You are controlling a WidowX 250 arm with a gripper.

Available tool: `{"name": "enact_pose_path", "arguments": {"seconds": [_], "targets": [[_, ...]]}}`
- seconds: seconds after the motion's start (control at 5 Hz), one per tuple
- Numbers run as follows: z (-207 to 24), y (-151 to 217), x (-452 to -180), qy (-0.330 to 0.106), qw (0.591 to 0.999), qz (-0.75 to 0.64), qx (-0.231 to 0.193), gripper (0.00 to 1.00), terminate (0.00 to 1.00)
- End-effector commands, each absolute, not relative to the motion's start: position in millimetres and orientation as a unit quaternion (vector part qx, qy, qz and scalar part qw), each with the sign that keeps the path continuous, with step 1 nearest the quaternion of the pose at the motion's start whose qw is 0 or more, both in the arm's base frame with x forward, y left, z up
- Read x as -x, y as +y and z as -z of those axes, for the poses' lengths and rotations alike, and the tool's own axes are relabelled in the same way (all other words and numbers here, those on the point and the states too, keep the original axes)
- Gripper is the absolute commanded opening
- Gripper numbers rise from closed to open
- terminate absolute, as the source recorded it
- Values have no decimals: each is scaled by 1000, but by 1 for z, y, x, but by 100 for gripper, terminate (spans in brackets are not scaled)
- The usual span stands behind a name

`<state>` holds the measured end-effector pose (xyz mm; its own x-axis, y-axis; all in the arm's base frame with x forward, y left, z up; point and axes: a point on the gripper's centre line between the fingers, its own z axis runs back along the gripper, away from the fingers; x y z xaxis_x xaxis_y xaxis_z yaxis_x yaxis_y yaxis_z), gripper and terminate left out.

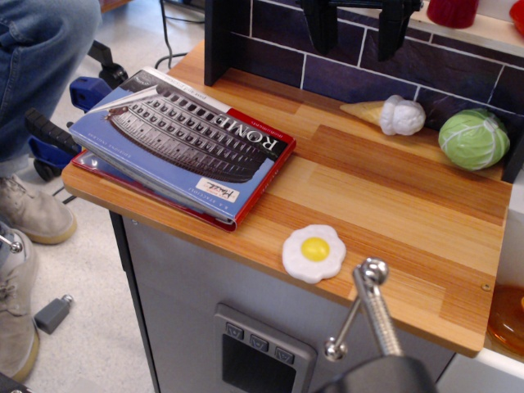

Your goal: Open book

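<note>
The book (184,139) lies shut on the left end of the wooden counter (385,196). Its blue cover with the grey Colosseum photo faces up, the "ROME" title band is toward the back right, and its red edges show. Its left corner hangs a little over the counter's edge. My gripper (358,29) hangs at the top of the view, above the back of the counter. It is well to the right of the book and apart from it. Its two black fingers (322,29) stand apart with nothing between them.
A toy fried egg (314,252) lies near the front edge. A toy ice-cream cone (389,114) and a green cabbage (472,138) lie at the back right. A black post (227,41) stands behind the book. A metal handle (370,311) sticks up at the front. A person's legs (37,74) stand at the left.
</note>
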<state>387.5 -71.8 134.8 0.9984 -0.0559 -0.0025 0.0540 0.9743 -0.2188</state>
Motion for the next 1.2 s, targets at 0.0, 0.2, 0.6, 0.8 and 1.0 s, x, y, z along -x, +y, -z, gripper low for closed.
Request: {"name": "enact_pose_path", "arguments": {"seconds": [0.0,0.2,0.6,0.8,1.0], "targets": [[-135,-72,-387,4,994,28,110,100,0],[-142,-33,-389,-11,995,40,92,100,0],[-130,52,-387,18,992,79,95,100,0],[-119,101,-386,16,993,82,80,100,0],[-111,132,-384,15,994,83,65,100,0]]}}
